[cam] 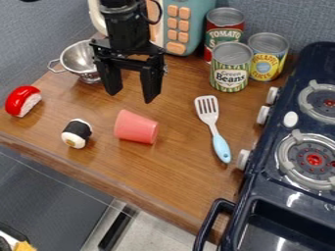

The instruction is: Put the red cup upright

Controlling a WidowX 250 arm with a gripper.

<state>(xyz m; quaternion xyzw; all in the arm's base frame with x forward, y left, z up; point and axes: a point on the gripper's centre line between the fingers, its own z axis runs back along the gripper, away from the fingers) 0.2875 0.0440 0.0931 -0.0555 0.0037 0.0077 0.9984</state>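
At the right side, a dark, glossy toy stove [262,208] with a curved handle [208,226] stands beside the wooden counter [177,179], whose smooth top shows streaky brown grain. Ridged grey rings surround its round burners, and stubby pale knobs line its side. A spatula [214,128] lies flat, its slotted whitish blade joined to a rounded light-blue handle. The red cup [136,127], a smooth, tapered, pinkish-red form, lies on its side near the middle of the counter. Left of it in the view sits a stubby sushi roll [76,134] with a black wrap and white ends; farther left is a glossy red-and-white sushi piece [23,101]. The gripper [131,97] hangs beyond the cup, its angular black fingers spread apart and holding nothing. Behind are a shiny, rounded metal colander [79,59], three ridged-rim cylindrical cans [230,67], and a teal toy [190,24] with blocky peach buttons.
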